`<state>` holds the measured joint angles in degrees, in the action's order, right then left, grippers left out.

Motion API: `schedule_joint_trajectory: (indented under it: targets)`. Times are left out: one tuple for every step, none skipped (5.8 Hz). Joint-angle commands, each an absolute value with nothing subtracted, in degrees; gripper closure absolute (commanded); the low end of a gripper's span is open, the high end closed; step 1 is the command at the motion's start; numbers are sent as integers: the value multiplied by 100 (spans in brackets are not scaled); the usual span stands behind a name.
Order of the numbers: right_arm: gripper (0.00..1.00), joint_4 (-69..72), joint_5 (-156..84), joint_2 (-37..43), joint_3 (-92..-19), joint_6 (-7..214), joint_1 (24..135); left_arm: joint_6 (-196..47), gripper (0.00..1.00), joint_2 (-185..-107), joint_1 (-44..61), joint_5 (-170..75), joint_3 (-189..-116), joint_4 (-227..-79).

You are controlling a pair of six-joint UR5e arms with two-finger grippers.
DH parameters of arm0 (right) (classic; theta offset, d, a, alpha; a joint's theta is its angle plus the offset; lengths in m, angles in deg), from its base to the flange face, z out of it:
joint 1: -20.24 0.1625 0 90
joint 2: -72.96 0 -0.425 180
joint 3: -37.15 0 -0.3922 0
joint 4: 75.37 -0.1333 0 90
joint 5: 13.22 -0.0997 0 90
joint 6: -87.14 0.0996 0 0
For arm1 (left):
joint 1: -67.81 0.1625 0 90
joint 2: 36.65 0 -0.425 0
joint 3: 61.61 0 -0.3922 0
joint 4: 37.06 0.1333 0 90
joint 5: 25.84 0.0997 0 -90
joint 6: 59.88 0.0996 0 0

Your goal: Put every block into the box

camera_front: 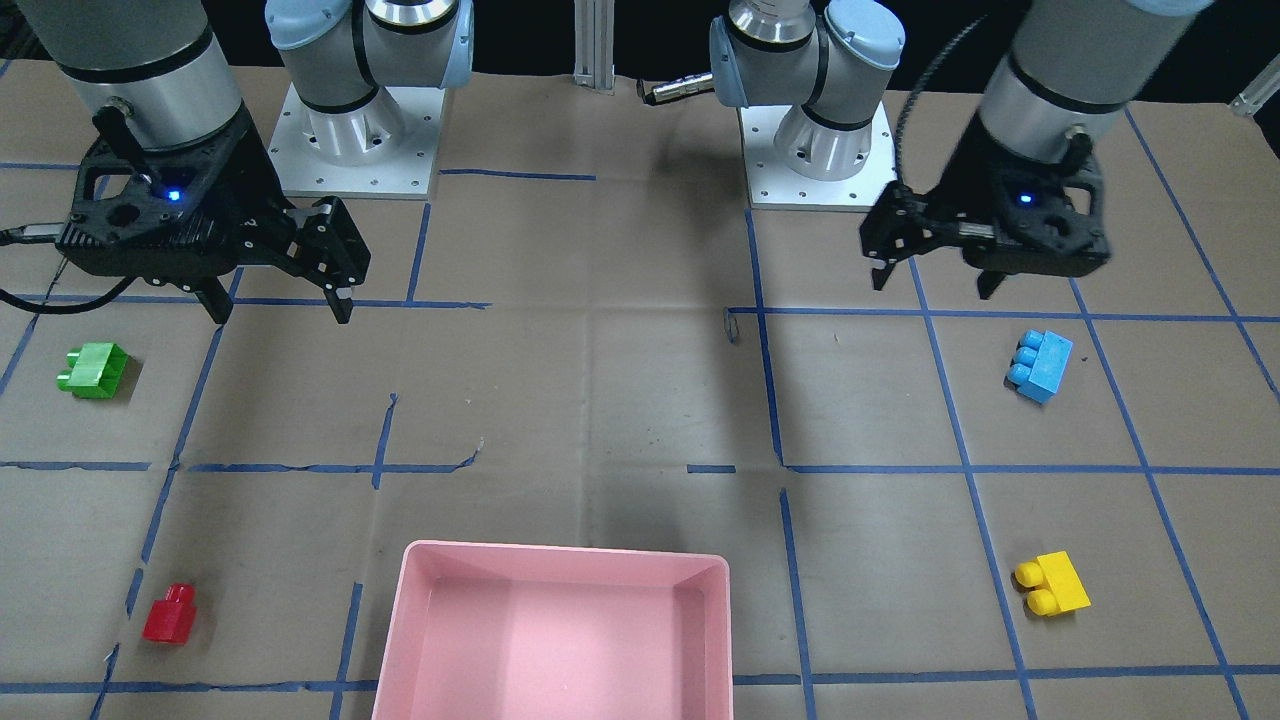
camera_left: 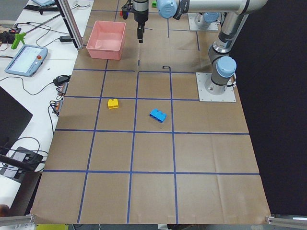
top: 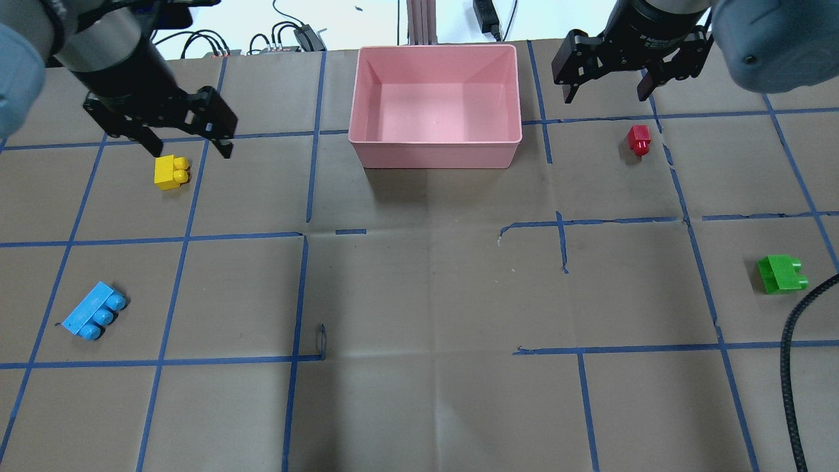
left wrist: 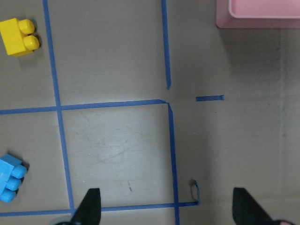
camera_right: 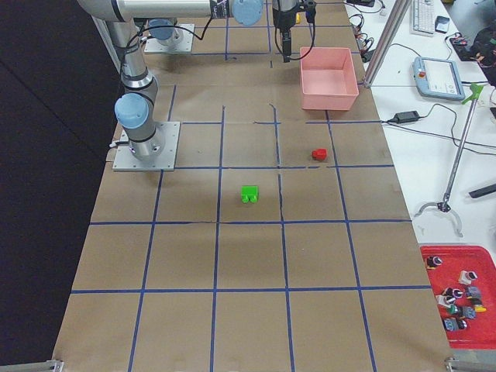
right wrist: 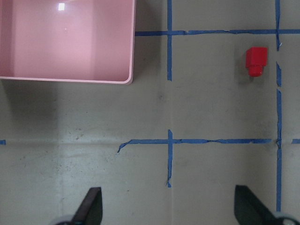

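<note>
The pink tray (top: pixel 436 149) stands empty at the table's far middle edge; it also shows in the front view (camera_front: pixel 565 552). The four bricks lie on the table outside it: yellow (top: pixel 172 172) and light blue (top: pixel 95 311) on my left, red (top: pixel 639 139) and green (top: pixel 780 273) on my right. My left gripper (top: pixel 190 149) hangs open and empty, high above the table, near the yellow brick in the overhead view. My right gripper (top: pixel 606 97) hangs open and empty, high up between the tray and the red brick. The left wrist view shows the yellow brick (left wrist: pixel 18 36) and the blue brick (left wrist: pixel 9 178). The right wrist view shows the red brick (right wrist: pixel 256 61).
Brown paper with a blue tape grid covers the table. The two arm bases (camera_front: pixel 350 140) (camera_front: pixel 820 150) stand at the robot's edge. A black cable (top: pixel 796 367) hangs in at the overhead view's right. Beside the table's far edge are cables and a teach pendant (camera_left: pixel 26 60).
</note>
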<state>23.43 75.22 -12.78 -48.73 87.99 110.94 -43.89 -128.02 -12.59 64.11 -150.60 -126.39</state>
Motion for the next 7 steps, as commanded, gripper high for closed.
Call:
schedule_joint_trajectory:
  targets:
    - [0, 2324, 7503, -1256, -4899, 8784, 11042, -2090, 0, -12780, 69, 6441, -15213, -12645]
    - [0, 2455, 7494, -1212, -4977, 8549, 10885, -615, 0, -12675, 484, 6451, -15371, -12654]
    - [0, 2447, 7554, -1229, -4995, 7198, 10370, 792, 1, -12683, 1106, 6442, -15520, -12654]
    - [0, 2317, 7538, -1247, -5004, 6489, 9616, 1919, 1, -12752, 1808, 6433, -15739, -12619]
    - [0, 2411, 7563, -1317, -5257, 6134, 9113, 2270, 1, -12779, 2067, 6442, -15915, -12471]
    - [0, 2429, 7694, -1370, -5459, 5443, 8551, 2256, 1, -12832, 2105, 6451, -16126, -12121]
    - [0, 2464, 7687, -1327, -5679, 5105, 7927, 2195, 1, -12980, 2105, 6451, -16598, -11404]
